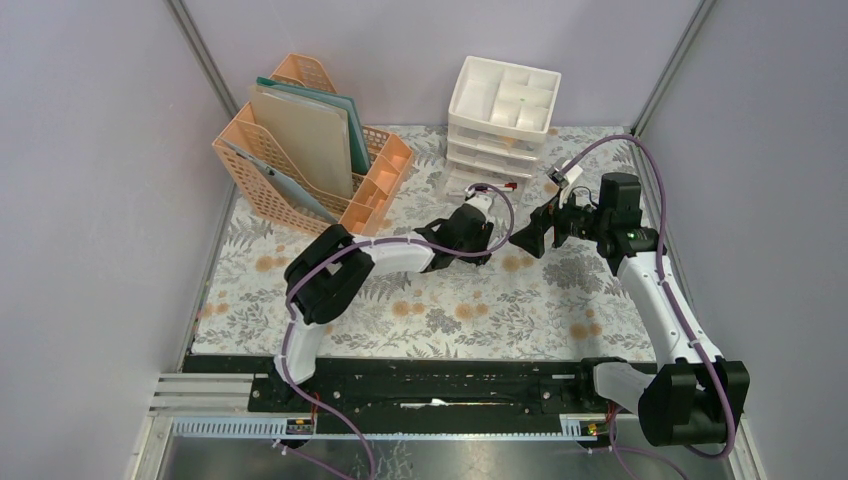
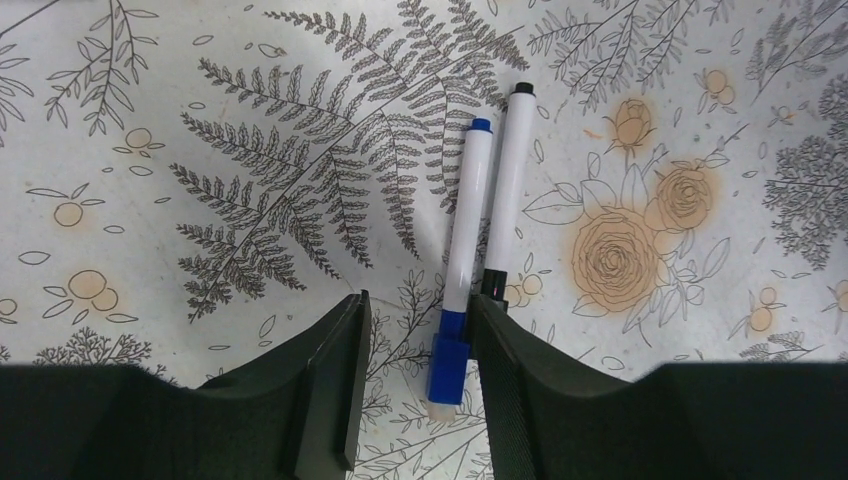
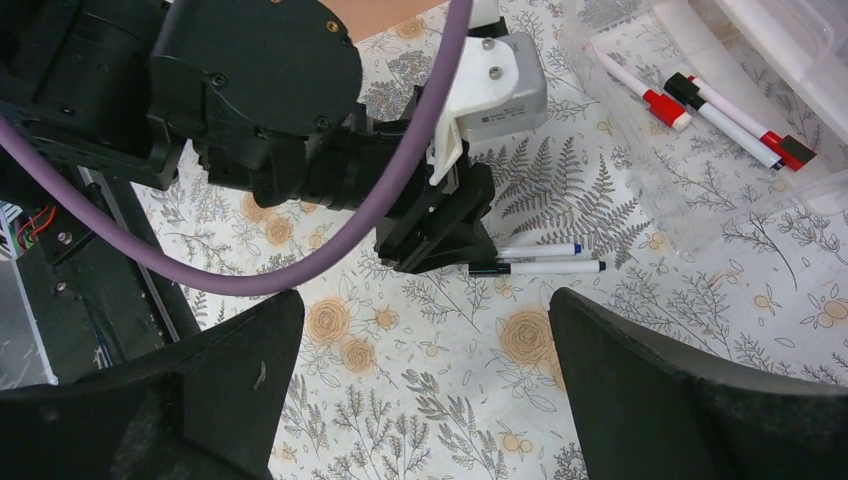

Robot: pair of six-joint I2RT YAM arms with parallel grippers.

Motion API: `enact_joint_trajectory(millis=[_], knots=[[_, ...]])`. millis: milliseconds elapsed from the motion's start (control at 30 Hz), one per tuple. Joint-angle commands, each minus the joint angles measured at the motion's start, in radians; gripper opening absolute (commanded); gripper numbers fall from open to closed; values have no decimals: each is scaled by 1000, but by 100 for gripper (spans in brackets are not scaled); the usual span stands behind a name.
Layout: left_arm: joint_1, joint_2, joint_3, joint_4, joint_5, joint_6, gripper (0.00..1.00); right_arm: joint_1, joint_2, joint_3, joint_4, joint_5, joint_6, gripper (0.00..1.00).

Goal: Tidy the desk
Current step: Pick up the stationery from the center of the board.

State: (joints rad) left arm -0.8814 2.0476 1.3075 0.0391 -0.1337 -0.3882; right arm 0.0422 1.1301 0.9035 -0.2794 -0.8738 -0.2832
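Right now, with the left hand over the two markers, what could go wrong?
The left hand straddles the blue marker only near one end, so it may swing or slip when lifted. The black marker lies right beside it, one end by a finger; shutting could pinch or flick it. The open right hand hangs close by; the arms might collide.

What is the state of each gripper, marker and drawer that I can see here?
blue marker: capped, lying flat on desk.
black marker: capped, lying beside it.
left gripper: open, around blue marker's cap, not clamped.
right gripper: wide open, empty.
lowest drawer: pulled out.
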Motion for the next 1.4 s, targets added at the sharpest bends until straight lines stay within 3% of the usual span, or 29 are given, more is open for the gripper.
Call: enact_joint_trajectory(millis=[0, 533, 700, 867, 933, 1167, 1367], knots=[[2, 29, 73, -37, 12, 31, 46, -10, -18, 0, 23, 6, -11, 100], [2, 79, 104, -106, 22, 44, 41, -15, -15, 0, 23, -2, -10, 100], [1, 60, 58, -128, -34, 48, 29, -16, -13, -1, 23, -8, -8, 100], [1, 9, -22, -126, -102, 42, 3, -16, -10, -2, 23, -10, -8, 100], [0, -19, -57, -120, -126, 37, 0, -17, -10, -2, 23, -15, -8, 100], [1, -201, -236, 28, -150, -22, 0, -18, -1, -19, 48, -63, 17, 100], [-1, -433, -492, 307, -31, -90, 0, -18, 17, -89, 200, -242, 169, 100]])
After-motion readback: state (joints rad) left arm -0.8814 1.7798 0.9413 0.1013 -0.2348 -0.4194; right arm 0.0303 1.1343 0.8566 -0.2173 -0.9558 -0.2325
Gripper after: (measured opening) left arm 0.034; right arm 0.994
